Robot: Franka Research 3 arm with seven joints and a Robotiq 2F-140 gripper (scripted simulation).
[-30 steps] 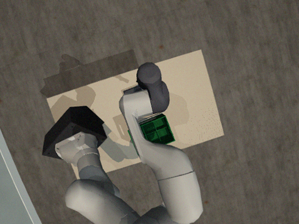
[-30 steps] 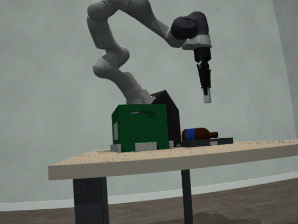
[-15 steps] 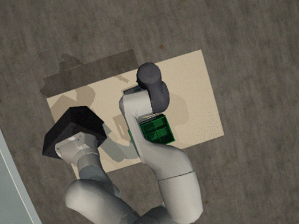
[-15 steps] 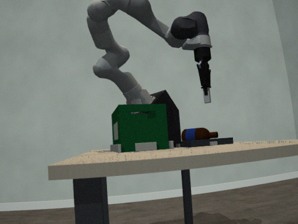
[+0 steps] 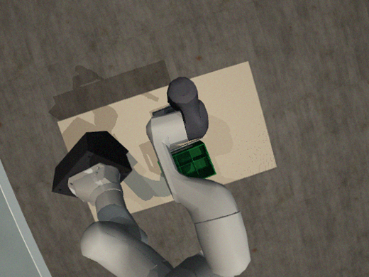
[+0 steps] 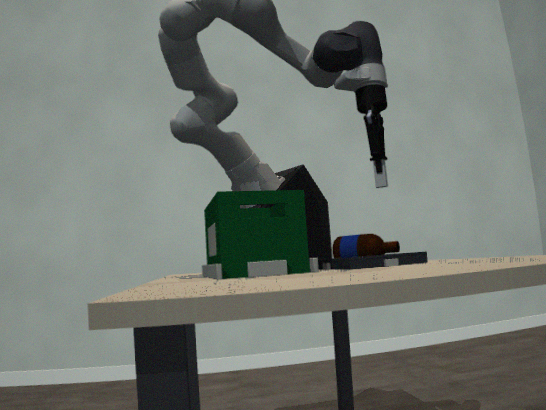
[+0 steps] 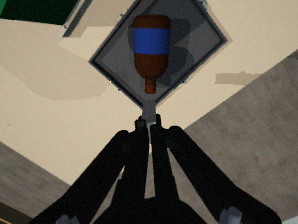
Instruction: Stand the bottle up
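Observation:
A brown bottle (image 6: 364,245) with a blue label lies on its side on the dark grey tray (image 6: 375,260), to the right of the green crate (image 6: 256,232). In the wrist view the bottle (image 7: 150,48) lies across the tray with its neck pointing toward me. My gripper (image 6: 380,179) hangs high above the bottle's neck end, fingers pointing down. It is shut with nothing between the fingers (image 7: 149,120). In the overhead view the arm hides the bottle and tray, and only part of the crate (image 5: 194,160) shows.
A black box (image 5: 91,160) holds the arm's base at the table's left end. The crate stands close to the tray's left side. The table edge runs near the tray's right end (image 6: 450,272).

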